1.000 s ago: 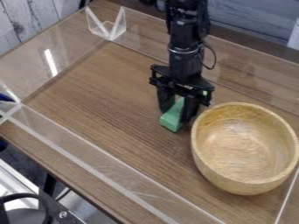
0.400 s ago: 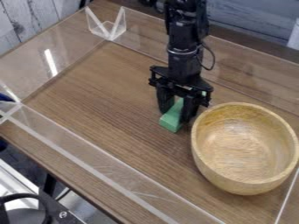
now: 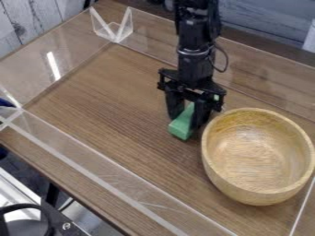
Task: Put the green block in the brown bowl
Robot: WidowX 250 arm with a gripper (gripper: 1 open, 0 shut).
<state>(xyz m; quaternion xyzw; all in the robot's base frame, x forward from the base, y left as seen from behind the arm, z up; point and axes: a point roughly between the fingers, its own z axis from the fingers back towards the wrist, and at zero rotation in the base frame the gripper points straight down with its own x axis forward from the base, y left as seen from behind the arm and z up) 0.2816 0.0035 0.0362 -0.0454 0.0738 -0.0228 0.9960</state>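
A wood-grain desk [image 3: 99, 101] fills most of the view, its brown boards running diagonally from upper left to lower right. Clear acrylic walls [image 3: 50, 138] fence its edges, catching pale glare along the near side. A small clear acrylic stand [image 3: 113, 24] sits at the far edge. Behind it, at upper left, is a whitewashed plank wall [image 3: 31, 20]. The lighting is soft and even.

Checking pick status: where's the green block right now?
In the camera view the green block sits on the wooden table near the centre, between the jaws of the down-pointing gripper, just left of the brown bowl and outside its rim.
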